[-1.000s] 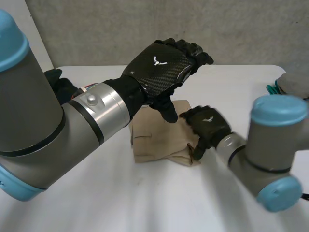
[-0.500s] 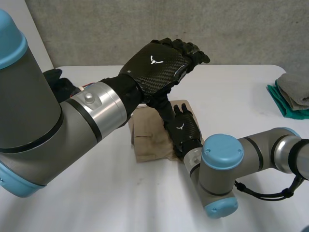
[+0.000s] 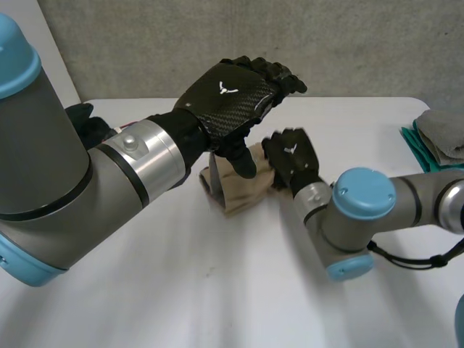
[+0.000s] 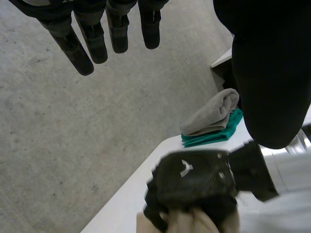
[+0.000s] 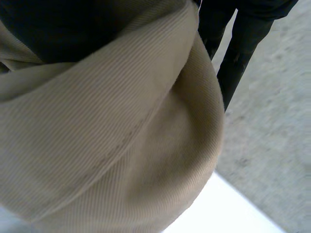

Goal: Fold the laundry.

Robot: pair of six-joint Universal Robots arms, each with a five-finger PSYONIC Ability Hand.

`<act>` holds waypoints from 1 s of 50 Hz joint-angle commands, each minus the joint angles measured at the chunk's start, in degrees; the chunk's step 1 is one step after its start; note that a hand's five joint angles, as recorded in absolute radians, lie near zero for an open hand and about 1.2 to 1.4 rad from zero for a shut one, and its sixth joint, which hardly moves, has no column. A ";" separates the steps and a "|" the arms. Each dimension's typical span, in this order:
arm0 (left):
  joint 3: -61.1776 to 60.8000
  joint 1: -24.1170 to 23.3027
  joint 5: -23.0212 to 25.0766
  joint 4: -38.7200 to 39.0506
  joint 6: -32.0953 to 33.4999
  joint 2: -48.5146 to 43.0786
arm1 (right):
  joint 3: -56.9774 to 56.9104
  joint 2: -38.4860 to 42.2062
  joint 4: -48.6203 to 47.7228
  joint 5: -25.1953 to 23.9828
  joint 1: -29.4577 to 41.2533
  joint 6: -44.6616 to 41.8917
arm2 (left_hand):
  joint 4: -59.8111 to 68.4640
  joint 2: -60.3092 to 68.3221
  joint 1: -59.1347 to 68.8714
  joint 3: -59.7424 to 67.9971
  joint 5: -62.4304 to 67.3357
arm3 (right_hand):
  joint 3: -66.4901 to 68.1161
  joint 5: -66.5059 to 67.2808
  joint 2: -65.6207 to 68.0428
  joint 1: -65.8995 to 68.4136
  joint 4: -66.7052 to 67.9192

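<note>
A folded tan cloth [image 3: 239, 190] is bunched and partly lifted off the white table [image 3: 181, 290] near its middle. My right hand [image 3: 290, 156] holds the cloth's right edge with its fingers curled round the fabric; in the left wrist view the right hand [image 4: 194, 180] grips the tan cloth [image 4: 182, 224] from above. The tan cloth [image 5: 112, 145] hangs close under the palm in the right wrist view. My left hand [image 3: 232, 98] hovers above the cloth with its fingers [image 4: 92, 41] straight and its thumb [image 3: 243, 161] pointing down just in front of the cloth.
A stack of folded grey and teal cloths [image 3: 438, 141] lies at the table's right edge, and the same stack [image 4: 214, 116] lies beyond the right hand in the left wrist view. A grey floor shows beyond the table.
My right hand swept across the cloth, closed on its right edge and lifted it toward the back, bunching the cloth. The left hand stayed hovering above, shifting slightly.
</note>
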 commanded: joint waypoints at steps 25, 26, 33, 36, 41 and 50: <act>0.63 4.77 0.35 2.63 -6.42 1.28 | -49.76 11.67 12.27 -14.72 -45.84 21.68 | -1.81 -2.01 -2.48 -2.16 -2.68 | 14.46 18.56 14.63 22.02 12.40; 0.63 4.59 0.27 2.64 -6.42 0.92 | -49.67 12.55 12.09 -15.78 -46.82 22.48 | -1.81 -2.01 -2.48 -2.16 -2.68 | 14.46 18.56 14.63 22.02 12.40; 1.07 3.71 0.27 2.72 -5.98 -1.28 | -44.33 19.49 9.46 -26.84 -54.90 29.16 | -1.81 -2.01 -2.48 -2.16 -2.68 | 14.46 18.56 14.63 22.02 12.40; 1.07 3.27 0.18 2.72 -5.81 -1.81 | -39.22 20.47 7.18 -31.25 -58.07 29.96 | -1.81 -2.01 -2.48 -2.16 -2.68 | 14.46 18.56 14.63 22.02 12.40; 1.07 3.01 0.18 2.72 -5.72 -1.98 | -34.03 20.82 0.77 -37.22 -60.45 32.06 | -1.81 -2.01 -2.48 -2.16 -2.68 | 14.46 18.56 14.63 22.02 12.40; 0.98 2.92 0.35 2.55 -5.81 -1.81 | -34.99 20.39 1.89 -35.31 -61.16 33.39 | -1.81 -2.01 -2.48 -2.16 -2.68 | -9.62 -5.52 -9.45 -2.07 -11.68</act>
